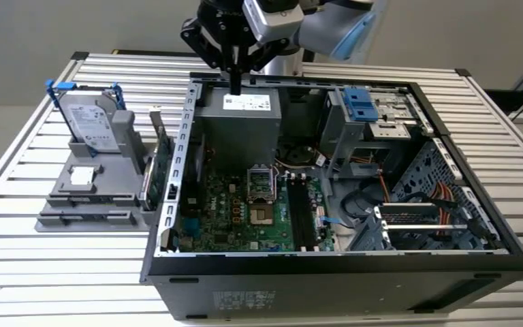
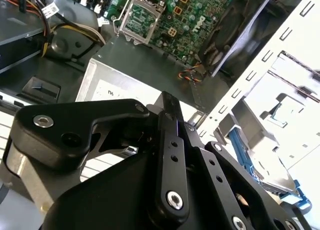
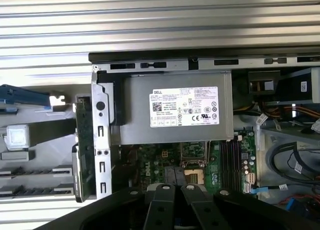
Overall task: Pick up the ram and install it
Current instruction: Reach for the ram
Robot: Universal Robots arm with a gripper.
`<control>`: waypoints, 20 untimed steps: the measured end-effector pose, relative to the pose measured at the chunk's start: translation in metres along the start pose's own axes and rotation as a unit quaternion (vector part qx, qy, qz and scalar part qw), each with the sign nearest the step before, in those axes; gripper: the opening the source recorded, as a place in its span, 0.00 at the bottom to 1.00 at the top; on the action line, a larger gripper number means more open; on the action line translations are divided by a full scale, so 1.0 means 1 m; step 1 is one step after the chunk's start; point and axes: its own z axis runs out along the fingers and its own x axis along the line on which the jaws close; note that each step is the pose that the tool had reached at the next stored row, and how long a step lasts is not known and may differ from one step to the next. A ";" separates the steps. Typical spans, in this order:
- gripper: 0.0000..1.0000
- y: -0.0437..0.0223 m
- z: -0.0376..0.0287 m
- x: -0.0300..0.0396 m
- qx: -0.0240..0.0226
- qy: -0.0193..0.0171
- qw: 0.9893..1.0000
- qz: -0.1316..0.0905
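The black gripper (image 1: 235, 87) hangs with fingers pressed together, nothing between them, above the grey metal power-supply box (image 1: 240, 126) at the open black computer case's (image 1: 334, 276) far edge. The ram (image 1: 156, 126), a slim dark stick, stands upright in the grey plastic holder (image 1: 89, 204) just outside the case wall

**Worktop layout, exterior view**
The open case (image 1: 334, 262) lies mid-worktop (image 1: 52, 272). Inside, the power supply (image 1: 239, 129) sits against the far wall, under the gripper (image 1: 235, 88), with the motherboard (image 1: 234, 211) nearer. The holder (image 1: 84, 201) with the hard drive (image 1: 89, 119) stands toward the exterior view's left edge.
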 end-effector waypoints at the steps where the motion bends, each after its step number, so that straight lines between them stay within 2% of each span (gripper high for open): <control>1: 0.00 0.0000 0.0000 0.0007 0.000 0.000 1.000 0.000; 20: 0.00 -0.0004 -0.0001 0.0062 0.000 0.000 1.000 0.000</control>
